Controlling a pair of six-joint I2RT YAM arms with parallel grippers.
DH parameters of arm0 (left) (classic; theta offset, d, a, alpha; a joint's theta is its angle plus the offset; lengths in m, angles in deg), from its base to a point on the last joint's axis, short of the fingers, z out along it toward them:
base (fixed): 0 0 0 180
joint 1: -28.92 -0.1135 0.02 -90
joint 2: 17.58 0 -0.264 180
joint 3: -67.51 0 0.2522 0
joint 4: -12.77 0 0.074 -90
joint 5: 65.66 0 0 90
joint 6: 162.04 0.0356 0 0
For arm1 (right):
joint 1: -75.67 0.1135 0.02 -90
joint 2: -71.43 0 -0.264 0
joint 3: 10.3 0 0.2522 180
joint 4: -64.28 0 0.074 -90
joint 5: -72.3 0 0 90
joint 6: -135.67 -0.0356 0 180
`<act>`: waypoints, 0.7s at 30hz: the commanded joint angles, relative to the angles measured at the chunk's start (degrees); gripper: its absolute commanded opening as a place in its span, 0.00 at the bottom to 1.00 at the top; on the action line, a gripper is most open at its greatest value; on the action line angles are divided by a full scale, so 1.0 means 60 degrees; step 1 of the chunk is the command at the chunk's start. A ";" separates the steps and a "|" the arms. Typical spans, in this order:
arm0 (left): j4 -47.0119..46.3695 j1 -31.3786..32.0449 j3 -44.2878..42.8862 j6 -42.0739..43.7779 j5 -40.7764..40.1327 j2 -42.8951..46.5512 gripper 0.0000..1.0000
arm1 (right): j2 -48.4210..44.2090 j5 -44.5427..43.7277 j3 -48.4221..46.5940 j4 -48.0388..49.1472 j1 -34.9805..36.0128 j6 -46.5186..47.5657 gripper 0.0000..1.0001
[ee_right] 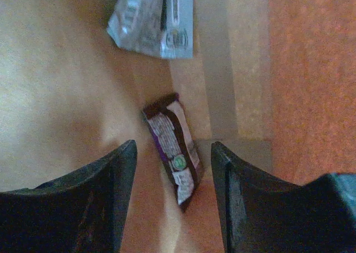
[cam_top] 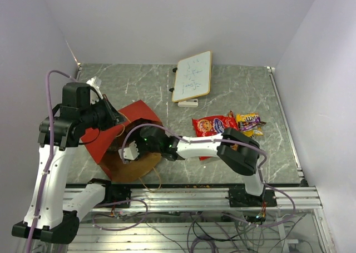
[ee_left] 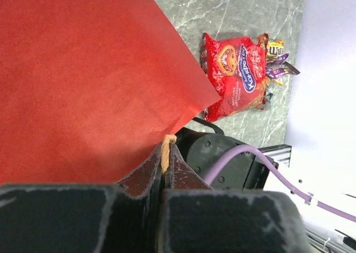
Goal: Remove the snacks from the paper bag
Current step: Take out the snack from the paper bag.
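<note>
The right claw [ee_right: 173,153] is deep inside the paper bag [cam_top: 130,111]. Its two fingers stand partly open. A dark purple candy bar [ee_right: 167,125] lies on the bag's brown floor between them, with a small gap on each side, so nothing is gripped. A silver wrapper [ee_right: 153,19] lies deeper in the bag, past the bar.

The left claw [ee_left: 165,163] is pinched tight on the bag's twisted handle [ee_left: 166,144] and holds up that side of the bag.

The bag lies on the table [cam_top: 245,86] with its open brown mouth close to the near edge. To the right of the bag, well apart, sit the red cookie packet [cam_top: 213,125] and a few small candy bars [cam_top: 248,122]. A whiteboard [cam_top: 192,77] lies behind the bag, to the right. Bare table shows between the bag and the packet, crossed by the right arm.
</note>
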 commanded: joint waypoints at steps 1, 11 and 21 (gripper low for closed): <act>-0.0095 -0.0025 -0.0286 0.0491 0.0162 -0.0035 0.07 | 0.0682 -0.1113 -0.0702 -0.0948 -0.0183 0.1435 0.55; 0.0165 -0.0024 -0.0378 0.1203 0.0725 -0.0306 0.07 | 0.2093 -0.2026 -0.2357 -0.1757 -0.0347 0.2127 0.58; 0.1037 -0.0027 -0.0656 0.1897 0.1263 -0.0641 0.07 | 0.3137 -0.2651 -0.3564 -0.2237 -0.0675 0.2119 0.59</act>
